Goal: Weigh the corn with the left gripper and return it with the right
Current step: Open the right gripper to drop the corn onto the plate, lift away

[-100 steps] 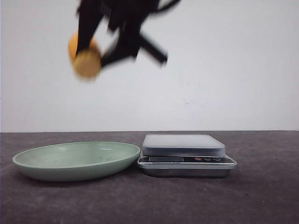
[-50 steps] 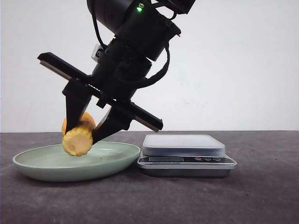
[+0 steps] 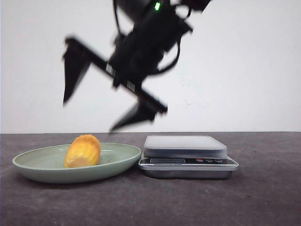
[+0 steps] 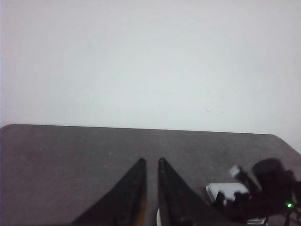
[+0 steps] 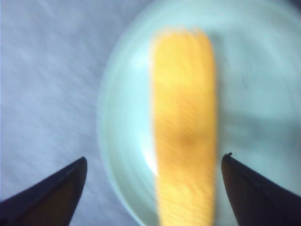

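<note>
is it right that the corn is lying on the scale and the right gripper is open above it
Not quite. The front view shows the corn lying in the green plate, not on the scale, which is bare. The right gripper is indeed open above it.

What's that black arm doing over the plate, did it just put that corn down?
Yes. A few seconds ago the right gripper was holding the corn just over the green plate; now the corn lies on the plate and the gripper is above it, wide open and empty. The kitchen scale beside the plate has nothing on it. The left gripper is off to the side, fingers nearly together, holding nothing visible.
</note>
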Controlling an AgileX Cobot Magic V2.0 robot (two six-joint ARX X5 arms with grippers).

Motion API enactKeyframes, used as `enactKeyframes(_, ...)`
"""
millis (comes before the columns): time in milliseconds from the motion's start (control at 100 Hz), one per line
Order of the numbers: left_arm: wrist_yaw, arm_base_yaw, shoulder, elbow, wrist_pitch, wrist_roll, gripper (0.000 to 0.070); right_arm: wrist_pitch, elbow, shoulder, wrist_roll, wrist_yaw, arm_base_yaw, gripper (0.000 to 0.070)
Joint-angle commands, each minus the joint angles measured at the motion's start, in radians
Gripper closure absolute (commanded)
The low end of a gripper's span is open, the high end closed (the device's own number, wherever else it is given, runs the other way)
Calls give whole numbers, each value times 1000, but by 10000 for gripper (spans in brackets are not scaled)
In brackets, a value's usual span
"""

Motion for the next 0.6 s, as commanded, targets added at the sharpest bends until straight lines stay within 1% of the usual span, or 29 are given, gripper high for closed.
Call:
enactKeyframes(0,2,-5,5,18,-56,-35,698,11,27,-73,-94,24,2,231)
enactKeyframes(10,3,-5,5,18,-56,-37,698,4,30,-92,-111,32,1,255)
enactKeyframes(130,10,-4,5,18,-56,-63,698,-82,34,-246,-260,129,-3,439)
enactKeyframes(140,11,-4,5,18,-56,-63,698,-97,34,-269,-285,146,-2,470)
enactKeyframes(190,23,-3,5,18,-56,-62,698,-145,34,-346,-376,202,4,571)
enactKeyframes(230,32,-3,5,18,-56,-62,699,-181,34,-409,-468,255,17,681)
enactKeyframes(240,33,-3,5,18,-56,-63,698,-188,34,-425,-493,268,21,700)
enactKeyframes(350,35,-3,5,3,-56,-62,698,-234,34,-595,-769,439,93,700)
enactKeyframes(410,37,-3,5,-16,-56,-62,699,-237,34,-676,-874,525,135,700)
enactKeyframes(440,39,-3,5,-31,-56,-63,699,-237,34,-712,-903,557,153,700)
enactKeyframes(500,37,-3,5,-63,-56,-63,699,-237,34,-772,-930,595,175,700)
enactKeyframes(590,34,-3,5,-135,-55,-63,698,-240,34,-845,-943,619,185,700)
